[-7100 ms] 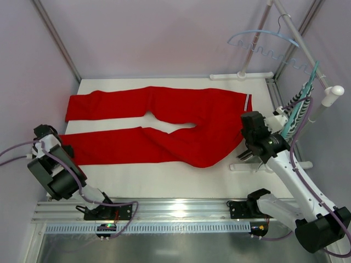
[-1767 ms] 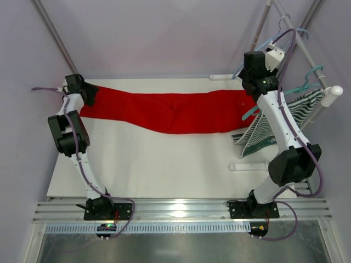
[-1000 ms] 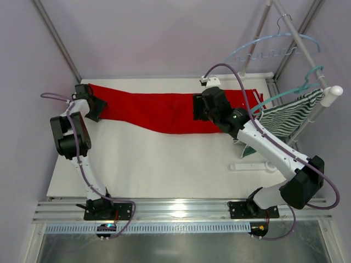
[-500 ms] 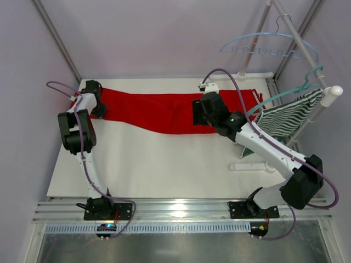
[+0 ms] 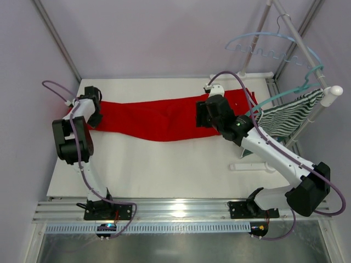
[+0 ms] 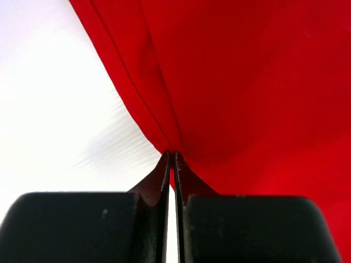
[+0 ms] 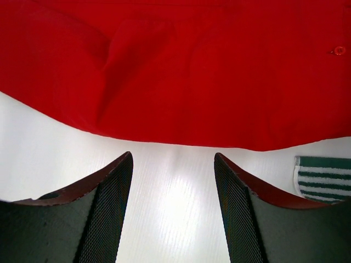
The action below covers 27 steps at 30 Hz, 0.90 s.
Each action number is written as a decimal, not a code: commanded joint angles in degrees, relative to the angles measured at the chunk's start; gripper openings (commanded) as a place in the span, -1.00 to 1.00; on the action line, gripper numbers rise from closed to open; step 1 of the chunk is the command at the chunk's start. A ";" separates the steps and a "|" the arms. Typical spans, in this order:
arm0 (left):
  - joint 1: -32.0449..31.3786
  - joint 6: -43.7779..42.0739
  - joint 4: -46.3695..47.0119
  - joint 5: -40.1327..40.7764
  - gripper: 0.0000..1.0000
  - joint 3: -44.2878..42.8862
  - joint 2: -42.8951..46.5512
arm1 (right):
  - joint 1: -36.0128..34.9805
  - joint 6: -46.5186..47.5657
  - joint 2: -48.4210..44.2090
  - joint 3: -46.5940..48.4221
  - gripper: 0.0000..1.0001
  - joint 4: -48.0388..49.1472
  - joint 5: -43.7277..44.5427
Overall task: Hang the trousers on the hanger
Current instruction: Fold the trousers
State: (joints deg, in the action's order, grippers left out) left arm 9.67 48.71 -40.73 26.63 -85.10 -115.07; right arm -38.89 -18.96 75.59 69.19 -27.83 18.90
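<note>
L gripper (image 6: 171, 159): jaws fully closed, pinching a fold of the trousers (image 6: 247, 82). The cloth draws into a peak right at the tips. From the top cam, L gripper (image 5: 94, 118) sits at the far-L end of the garment, i.e. the leg ends.

R gripper (image 7: 173, 156): jaws wide apart, nothing between them. It hovers over bare white table (image 7: 175, 219) just at the near hem of the red cloth (image 7: 192, 66). Top cam puts the R gripper (image 5: 204, 112) above the waist-side third of the garment.

Trousers (image 5: 159, 112) lie folded lengthwise into one long strip across the back of the table (image 5: 164, 164), running L to R, sagging toward me mid-span. A small red button (image 7: 339, 50) shows near the R end.

Hanger (image 5: 258, 34): pale blue, hooked high on the slanted rack pole (image 5: 296, 38) at back R, well apart from the cloth and above it. Not touched by either arm.

Clutter on the R side:
- teal hanger (image 5: 285, 90) on the same pole, lower down, carrying a green/white striped garment (image 5: 285, 118)
- that garment hangs just beside the waist end; its corner shows in R wrist cam (image 7: 323, 178)
- R arm's purple cable (image 5: 233, 76) loops over the waist end
- rack's white foot bars at back (image 5: 241, 75) and near R (image 5: 258, 166)
</note>
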 commanded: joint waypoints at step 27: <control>0.70 -6.96 -8.58 7.92 -0.74 24.11 44.92 | -0.22 -24.27 7.81 10.34 0.19 -22.43 13.09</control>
State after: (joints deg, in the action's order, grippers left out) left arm 9.89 42.50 -48.23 33.52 -60.31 -75.02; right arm -38.89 -36.80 84.05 75.09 -45.19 27.49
